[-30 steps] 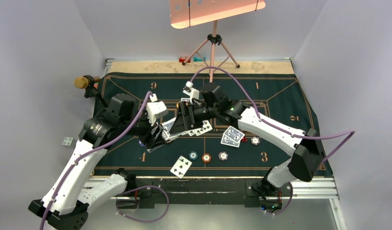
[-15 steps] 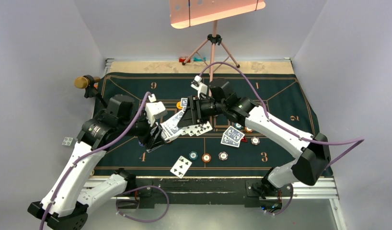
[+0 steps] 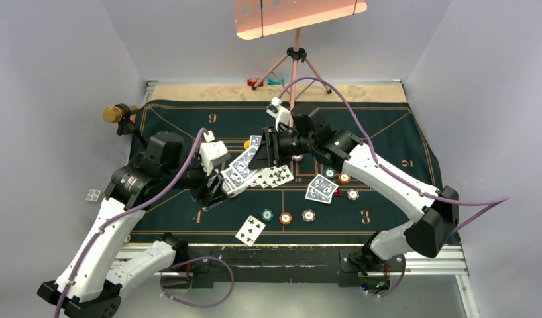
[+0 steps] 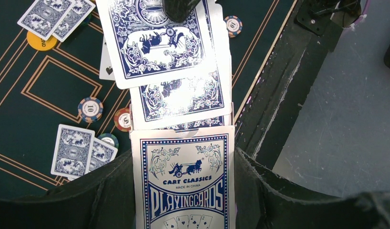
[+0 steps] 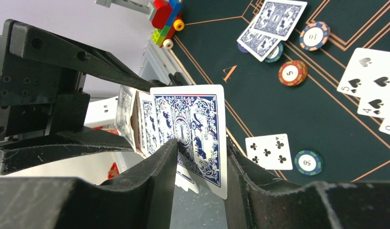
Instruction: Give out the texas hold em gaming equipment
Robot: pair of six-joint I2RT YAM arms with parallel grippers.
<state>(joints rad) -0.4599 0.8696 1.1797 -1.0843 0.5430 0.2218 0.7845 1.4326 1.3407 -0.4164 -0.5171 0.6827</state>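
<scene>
Lengthwise, cards (image 4: 169, 47) fan from box (image 4: 183, 181), toward right tool (image 5: 200, 151)

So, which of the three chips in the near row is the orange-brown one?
The middle chip. Only it is orange-brown: the left chip is teal and the right chip is white.

Blue-backed cards (image 4: 159, 52), seemingly teal chip (image 5: 308, 162)

A robotics lab booth: plain pale walls (image 3: 56, 79) box in the table (image 3: 202, 91), a tripod (image 3: 295, 63) holds a pink panel (image 3: 298, 13) behind it
</scene>
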